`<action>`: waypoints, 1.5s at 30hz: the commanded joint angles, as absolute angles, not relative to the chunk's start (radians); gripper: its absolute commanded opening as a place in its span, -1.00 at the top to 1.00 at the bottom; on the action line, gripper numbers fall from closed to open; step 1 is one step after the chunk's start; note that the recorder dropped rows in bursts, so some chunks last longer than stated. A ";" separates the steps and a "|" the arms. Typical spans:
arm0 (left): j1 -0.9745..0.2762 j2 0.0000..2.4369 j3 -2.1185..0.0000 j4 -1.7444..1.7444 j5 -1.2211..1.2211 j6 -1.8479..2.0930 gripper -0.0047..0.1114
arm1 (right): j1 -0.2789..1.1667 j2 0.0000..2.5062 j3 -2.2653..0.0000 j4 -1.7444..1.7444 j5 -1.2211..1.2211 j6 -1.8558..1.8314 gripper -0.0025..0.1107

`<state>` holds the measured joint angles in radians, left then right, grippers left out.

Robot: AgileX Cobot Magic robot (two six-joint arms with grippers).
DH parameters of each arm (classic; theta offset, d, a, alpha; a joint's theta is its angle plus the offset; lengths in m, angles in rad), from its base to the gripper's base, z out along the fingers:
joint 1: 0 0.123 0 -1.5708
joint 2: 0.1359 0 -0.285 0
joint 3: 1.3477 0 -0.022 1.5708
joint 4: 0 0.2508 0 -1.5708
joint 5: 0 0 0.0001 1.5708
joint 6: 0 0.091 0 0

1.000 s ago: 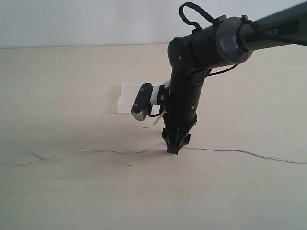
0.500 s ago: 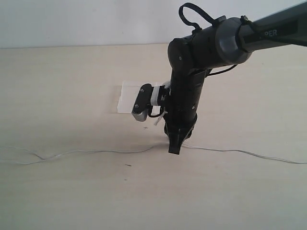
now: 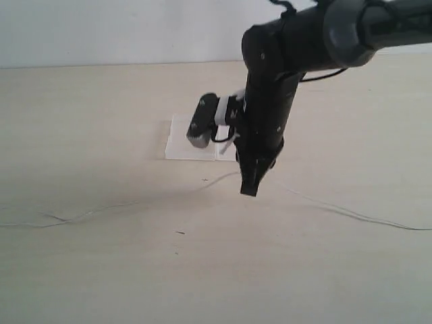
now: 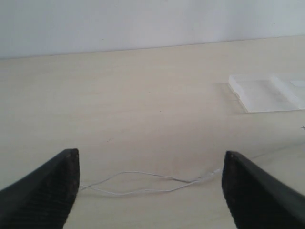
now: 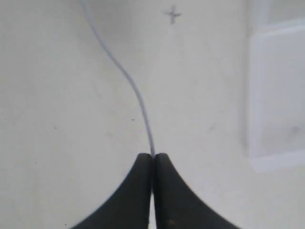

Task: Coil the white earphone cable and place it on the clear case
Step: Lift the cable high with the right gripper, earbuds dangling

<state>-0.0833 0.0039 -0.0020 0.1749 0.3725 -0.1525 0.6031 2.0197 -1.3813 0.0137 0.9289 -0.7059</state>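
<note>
The white earphone cable (image 3: 91, 212) stretches across the table from the left edge to the right edge. My right gripper (image 3: 248, 189) is shut on the cable's middle and holds that part a little above the table, so both sides slope down from it. In the right wrist view the cable (image 5: 128, 78) curves up and to the left from the closed fingertips of the right gripper (image 5: 153, 156). The clear case (image 3: 182, 138) lies flat just behind the right arm. My left gripper (image 4: 151, 160) is open, well above the table, with two thin cable strands (image 4: 157, 174) seen between its fingers, untouched.
The light wooden table (image 3: 81, 108) ends at a pale wall behind. A small cross mark (image 5: 173, 15) sits on the table near the clear case (image 5: 279, 95), which also appears far off in the left wrist view (image 4: 267, 93). A dark speck (image 3: 180, 233) lies in front.
The right gripper closed on the cable at the table, then rose almost straight up, lifting the cable's middle. The left gripper has stayed open.
</note>
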 commanded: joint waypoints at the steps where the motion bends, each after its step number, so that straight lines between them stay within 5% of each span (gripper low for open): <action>1: -0.090 0.000 0.000 0.173 0.368 -0.157 -0.42 | 0.605 1.900 -1.423 -0.010 0.936 -0.668 0.96; 45: -0.090 0.000 0.000 0.173 0.368 -0.157 -0.42 | 0.605 1.488 -1.784 -0.069 0.941 -0.486 0.96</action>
